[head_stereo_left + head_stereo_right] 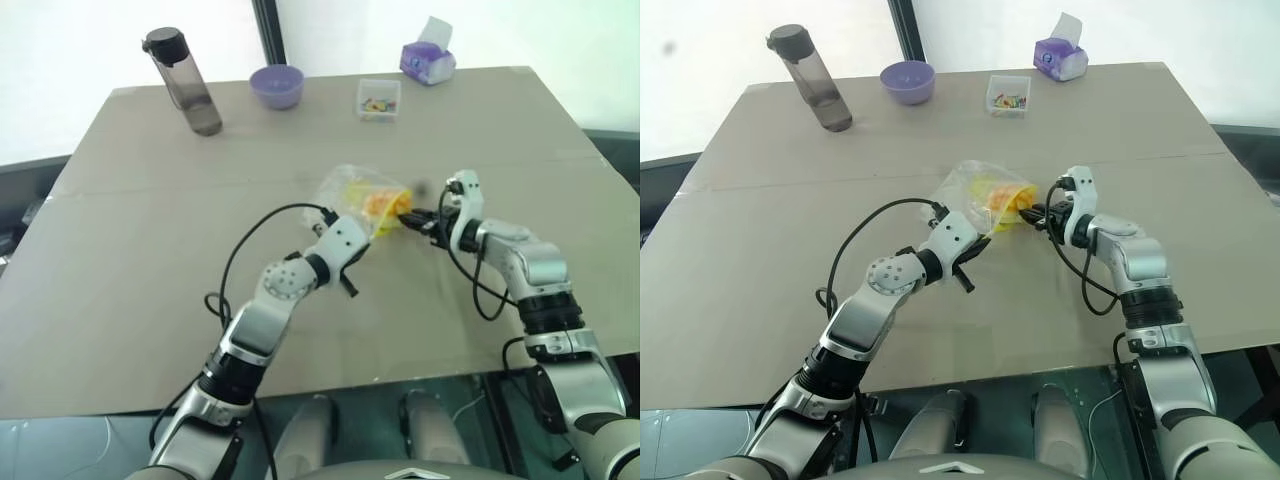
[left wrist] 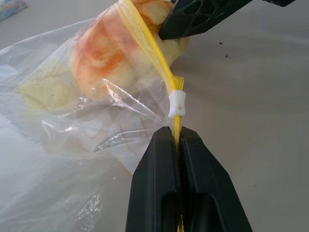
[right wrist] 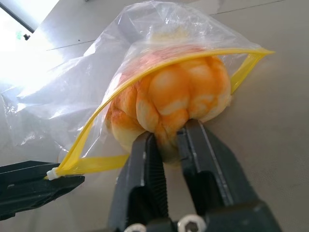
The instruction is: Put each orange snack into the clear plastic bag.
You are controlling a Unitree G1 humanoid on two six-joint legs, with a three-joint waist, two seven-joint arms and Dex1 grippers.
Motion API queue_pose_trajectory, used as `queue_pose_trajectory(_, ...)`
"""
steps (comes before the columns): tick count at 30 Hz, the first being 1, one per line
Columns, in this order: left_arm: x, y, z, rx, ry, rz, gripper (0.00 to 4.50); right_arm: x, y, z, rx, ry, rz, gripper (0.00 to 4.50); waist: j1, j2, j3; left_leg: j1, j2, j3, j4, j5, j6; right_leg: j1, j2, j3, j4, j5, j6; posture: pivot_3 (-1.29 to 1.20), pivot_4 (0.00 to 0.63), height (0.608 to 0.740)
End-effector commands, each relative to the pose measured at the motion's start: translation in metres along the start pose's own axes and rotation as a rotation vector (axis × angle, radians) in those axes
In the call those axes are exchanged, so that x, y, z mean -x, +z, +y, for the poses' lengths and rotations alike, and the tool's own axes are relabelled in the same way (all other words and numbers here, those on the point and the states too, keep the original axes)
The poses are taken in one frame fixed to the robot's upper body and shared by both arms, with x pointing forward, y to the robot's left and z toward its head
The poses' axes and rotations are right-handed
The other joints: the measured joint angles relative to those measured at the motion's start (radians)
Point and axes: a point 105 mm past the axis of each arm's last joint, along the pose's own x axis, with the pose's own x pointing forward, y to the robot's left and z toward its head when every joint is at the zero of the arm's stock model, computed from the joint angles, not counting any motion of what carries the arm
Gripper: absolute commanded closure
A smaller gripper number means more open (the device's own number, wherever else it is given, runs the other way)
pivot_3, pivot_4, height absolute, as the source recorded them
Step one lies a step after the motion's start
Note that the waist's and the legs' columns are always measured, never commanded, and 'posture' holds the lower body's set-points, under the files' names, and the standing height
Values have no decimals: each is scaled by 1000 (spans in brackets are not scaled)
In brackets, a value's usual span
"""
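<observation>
right gripper (image 3: 166, 140) pinching orange snack (image 3: 178, 99)

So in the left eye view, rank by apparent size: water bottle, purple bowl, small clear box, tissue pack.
1. water bottle, clearly largest.
2. purple bowl and tissue pack: too alike to rank.
3. small clear box, smallest, though only slightly.

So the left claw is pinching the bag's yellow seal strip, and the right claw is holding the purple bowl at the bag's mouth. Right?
Not quite. The left claw does pinch the yellow seal strip of the clear plastic bag, but the right claw is shut on the orange bun, not the purple bowl, which stands at the table's far edge. The right wrist view shows the bun partway through the bag's mouth.
</observation>
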Motion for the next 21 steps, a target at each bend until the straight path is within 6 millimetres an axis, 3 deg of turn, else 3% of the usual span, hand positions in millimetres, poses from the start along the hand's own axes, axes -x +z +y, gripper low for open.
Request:
queue_pose_trajectory(1, 2, 11, -1, -23, -5, -43, 4500, -1, 22, 14, 106, 47, -61, 4369, 0, 0, 0, 0, 0, 0, 0, 0, 0, 0, 0, 0, 0, 0, 0, 0, 150, 739)
queue_pose_trajectory(10, 1, 17, 0, -35, -11, -75, 4500, -2, 31, 34, 127, 158, -101, 4369, 0, 0, 0, 0, 0, 0, 0, 0, 0, 0, 0, 0, 0, 0, 0, 0, 150, 739)
queue_pose_trajectory(15, 1, 18, 1, -37, -3, -82, 4500, -7, 27, 8, -49, 44, -82, 4369, 1, 0, 0, 0, 0, 0, 0, 0, 0, 0, 0, 0, 0, 0, 0, 0, 150, 739)
queue_pose_trajectory(21, 5, 19, 2, -10, -13, -106, 4500, -1, 34, 9, -167, 121, -112, 4369, 0, 0, 0, 0, 0, 0, 0, 0, 0, 0, 0, 0, 0, 0, 0, 0, 150, 739)
